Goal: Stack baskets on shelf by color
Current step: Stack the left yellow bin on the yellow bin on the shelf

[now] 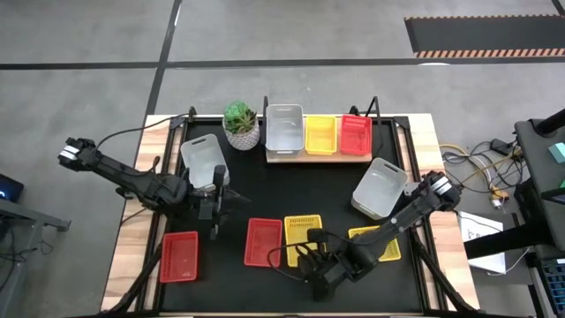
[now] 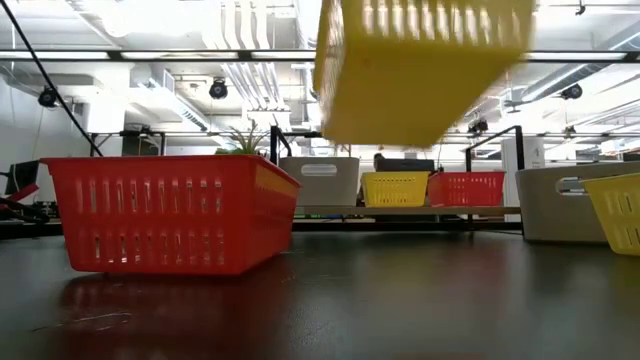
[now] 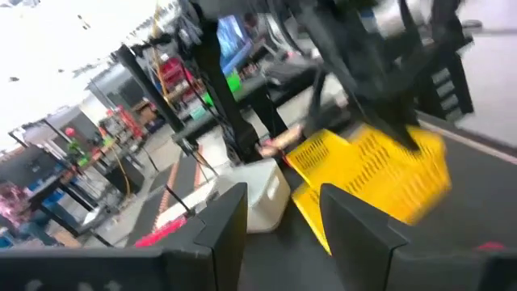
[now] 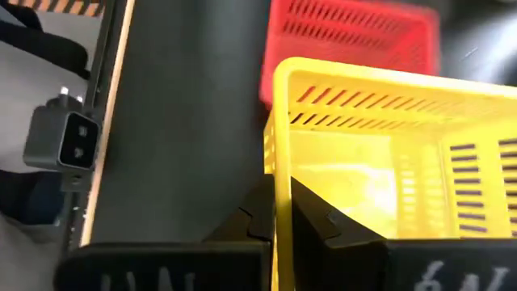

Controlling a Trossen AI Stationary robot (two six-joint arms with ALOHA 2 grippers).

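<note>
The yellow basket (image 4: 388,153) is held off the mat, its wall pinched between the right gripper (image 4: 279,218) jaws; the left gripper (image 3: 283,222) is kept parted

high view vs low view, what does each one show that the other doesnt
Only the high view shows both arms: the left gripper over the mat beside a white basket, the right gripper clamped on the rim of a yellow basket, plus the far-left red basket.

Only the low view shows that yellow basket lifted clear of the mat, and the room's ceiling behind.

Both show the shelf holding a white, a yellow and a red basket, the potted plant, and the middle red basket.
</note>
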